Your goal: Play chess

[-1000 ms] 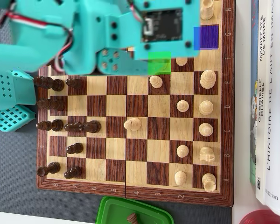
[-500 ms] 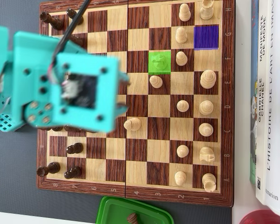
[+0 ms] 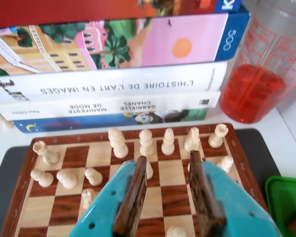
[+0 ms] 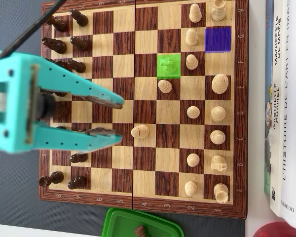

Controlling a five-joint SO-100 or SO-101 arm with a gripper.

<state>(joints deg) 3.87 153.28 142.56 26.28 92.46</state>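
Note:
A wooden chessboard (image 4: 187, 207) lies under the arm in the overhead view, with dark pieces (image 4: 79, 65) on its left side and light pieces (image 4: 218, 114) on its right. A green-marked square holds a piece (image 4: 168, 65). The purple-marked square (image 4: 217, 39) is bare. One light bishop (image 4: 140, 131) stands forward near the board's middle. My teal gripper (image 4: 120, 117) hovers open over the left-middle of the board, nothing between its fingers. In the wrist view the gripper (image 3: 166, 163) points at the light rows (image 3: 146, 142) over the board (image 3: 89, 137), a light bishop (image 3: 177, 232) low between the jaws.
A stack of books (image 3: 113, 89) (image 4: 286, 108) lines the board's far side. A measuring jug with red contents (image 3: 256, 84) stands beside them. A green tray (image 4: 138, 219) (image 3: 286, 197) by the board's edge holds a dark piece (image 4: 139, 230).
The arm has swung from the board's top edge down and left in the overhead view, uncovering the green-marked square's piece and the top rows. No piece has shifted.

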